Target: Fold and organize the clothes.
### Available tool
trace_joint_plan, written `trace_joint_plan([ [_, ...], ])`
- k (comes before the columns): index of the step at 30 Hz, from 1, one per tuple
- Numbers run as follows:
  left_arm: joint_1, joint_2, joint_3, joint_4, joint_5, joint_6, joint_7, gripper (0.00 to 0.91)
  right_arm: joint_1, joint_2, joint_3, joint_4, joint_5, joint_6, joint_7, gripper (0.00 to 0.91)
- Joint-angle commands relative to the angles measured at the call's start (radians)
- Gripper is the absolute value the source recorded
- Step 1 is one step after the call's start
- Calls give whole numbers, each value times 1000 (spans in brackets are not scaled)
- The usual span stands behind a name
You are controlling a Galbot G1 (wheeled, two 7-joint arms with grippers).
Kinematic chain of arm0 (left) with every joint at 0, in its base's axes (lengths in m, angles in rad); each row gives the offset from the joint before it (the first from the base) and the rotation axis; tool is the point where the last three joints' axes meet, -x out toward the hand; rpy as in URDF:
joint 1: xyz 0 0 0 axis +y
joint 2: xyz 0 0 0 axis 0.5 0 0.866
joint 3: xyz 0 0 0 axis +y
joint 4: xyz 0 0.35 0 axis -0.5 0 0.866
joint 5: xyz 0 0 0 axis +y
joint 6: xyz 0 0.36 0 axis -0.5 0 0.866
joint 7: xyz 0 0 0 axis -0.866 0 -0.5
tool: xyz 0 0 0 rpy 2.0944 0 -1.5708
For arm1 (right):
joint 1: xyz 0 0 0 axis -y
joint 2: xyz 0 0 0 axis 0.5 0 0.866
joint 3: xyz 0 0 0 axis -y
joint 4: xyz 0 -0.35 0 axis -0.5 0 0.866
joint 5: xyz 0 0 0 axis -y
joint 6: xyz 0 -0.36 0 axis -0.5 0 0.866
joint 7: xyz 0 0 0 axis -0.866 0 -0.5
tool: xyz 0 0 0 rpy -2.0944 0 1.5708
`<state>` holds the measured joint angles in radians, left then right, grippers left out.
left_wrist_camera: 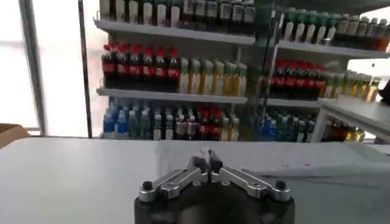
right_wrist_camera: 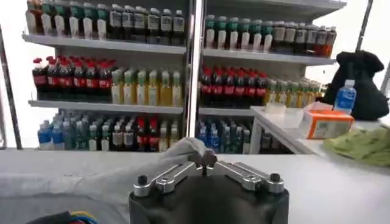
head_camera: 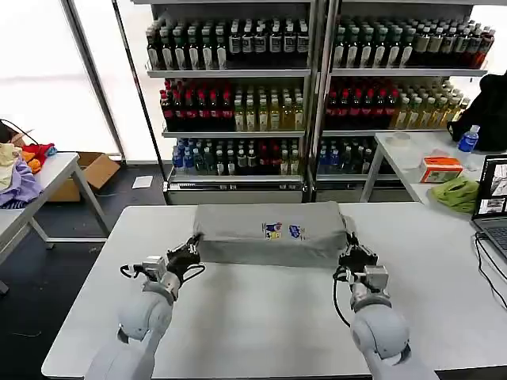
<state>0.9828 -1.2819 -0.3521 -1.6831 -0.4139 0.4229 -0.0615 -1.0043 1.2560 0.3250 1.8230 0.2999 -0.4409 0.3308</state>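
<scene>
A light grey shirt [head_camera: 269, 229] with a small colourful print [head_camera: 273, 230] lies folded into a wide band on the far half of the white table [head_camera: 261, 317]. My left gripper [head_camera: 192, 252] is shut at the band's near left corner. My right gripper [head_camera: 348, 255] is shut at its near right corner. In the right wrist view a fold of the grey shirt [right_wrist_camera: 91, 176] runs straight into the shut right gripper [right_wrist_camera: 204, 159]. The left wrist view has the left gripper [left_wrist_camera: 208, 163] with its fingertips pressed together. The band's near edge looks lifted off the table between the two grippers.
A laptop [head_camera: 493, 202] and a dark cable [head_camera: 483, 261] sit at the table's right edge. Behind them a side table holds a green cloth [head_camera: 458, 192], an orange box [head_camera: 440, 169] and a water bottle [head_camera: 468, 140]. Bottle shelves [head_camera: 317, 87] stand beyond; another table with clothes [head_camera: 20, 178] is at the left.
</scene>
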Motion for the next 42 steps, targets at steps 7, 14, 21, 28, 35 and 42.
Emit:
trace_joint_plan([
  [7,-123,-7,24,187,-10,-1,2,0,170,21,-40,-189,10,-17,-21,0],
  [14,-158,-14,34,224,-4,-1,6,907,196,23,-62,-220,24,-91,-18,856],
  [21,-188,-14,50,248,1,28,4,907,208,59,-66,-291,80,-124,39,907],
  [28,-163,-13,48,209,0,61,-28,907,218,108,-53,-293,248,-52,174,907],
  [35,-126,-3,50,138,-2,91,-45,907,209,93,-55,-212,299,-44,234,907],
  [42,-74,6,44,58,1,115,-52,907,143,53,-44,-117,280,-80,247,907],
])
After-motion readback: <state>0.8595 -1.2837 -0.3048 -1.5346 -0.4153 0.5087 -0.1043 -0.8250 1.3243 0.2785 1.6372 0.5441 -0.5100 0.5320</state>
